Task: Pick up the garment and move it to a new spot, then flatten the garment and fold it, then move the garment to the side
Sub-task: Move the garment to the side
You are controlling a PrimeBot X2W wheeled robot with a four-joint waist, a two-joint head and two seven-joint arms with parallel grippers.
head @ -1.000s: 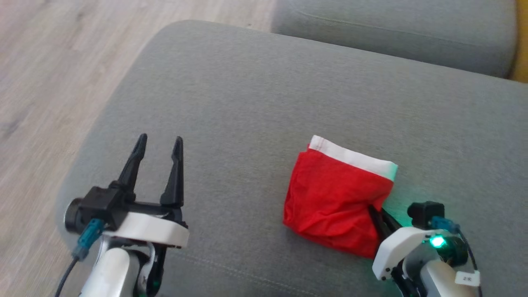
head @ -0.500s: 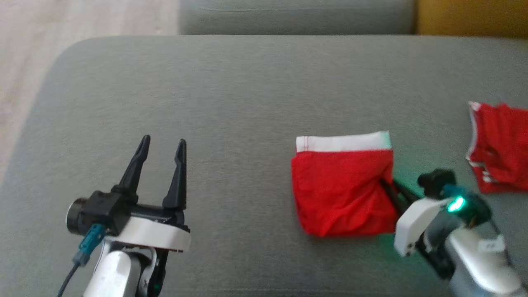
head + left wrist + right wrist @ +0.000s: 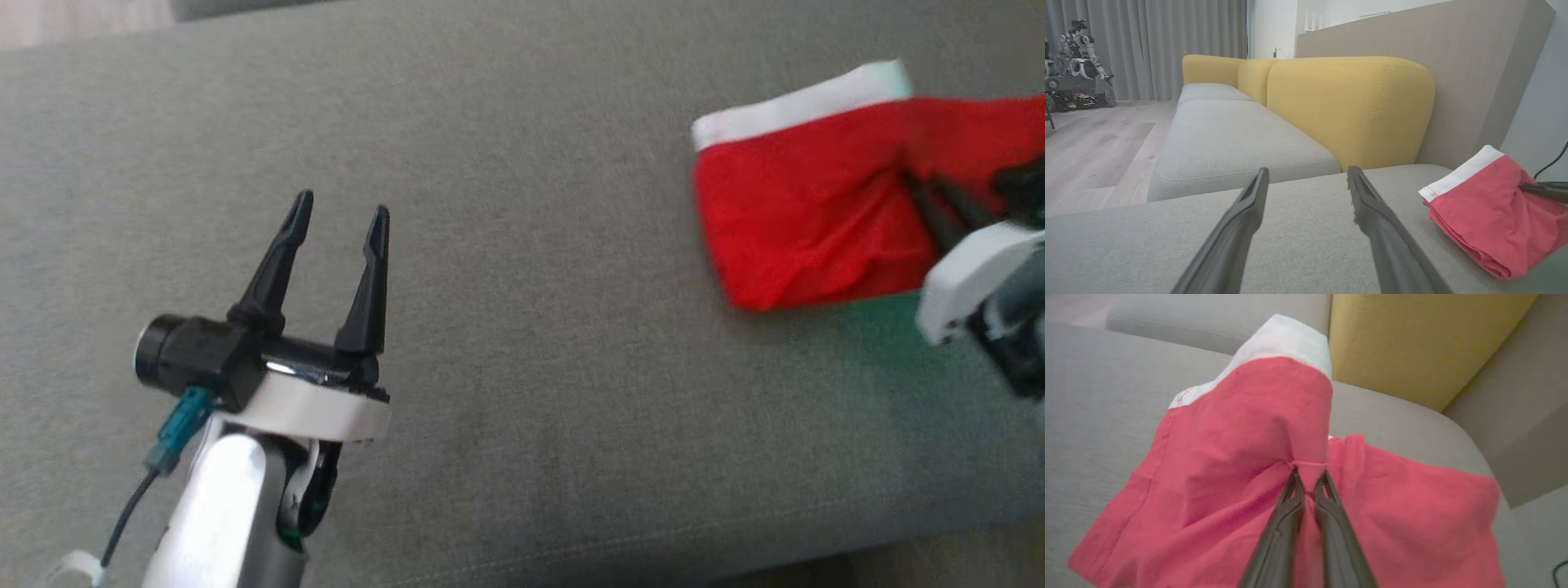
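Observation:
The garment [image 3: 796, 216] is a folded red piece with a white waistband, held up above the grey sofa cushion [image 3: 522, 351] at the upper right of the head view. My right gripper [image 3: 910, 181] is shut on its right edge; in the right wrist view the fingertips [image 3: 1308, 475] pinch a fold of the red cloth [image 3: 1241, 457]. My left gripper [image 3: 339, 214] hovers open over the cushion, far left of the garment, with nothing between its fingers. The left wrist view shows that gripper [image 3: 1306, 175] open and the garment [image 3: 1486, 220] to its right.
A second red cloth [image 3: 1412, 506] lies right beside the held garment, toward the cushion's end [image 3: 980, 126]. Yellow backrests [image 3: 1347, 106] stand behind the seat. The cushion's front edge [image 3: 735, 563] runs along the bottom, and wooden floor [image 3: 1098, 151] lies past the sofa.
The head camera has swung, shifting the whole picture. My right gripper has lifted the garment and carried it rightward toward the second red cloth. The left gripper stays open.

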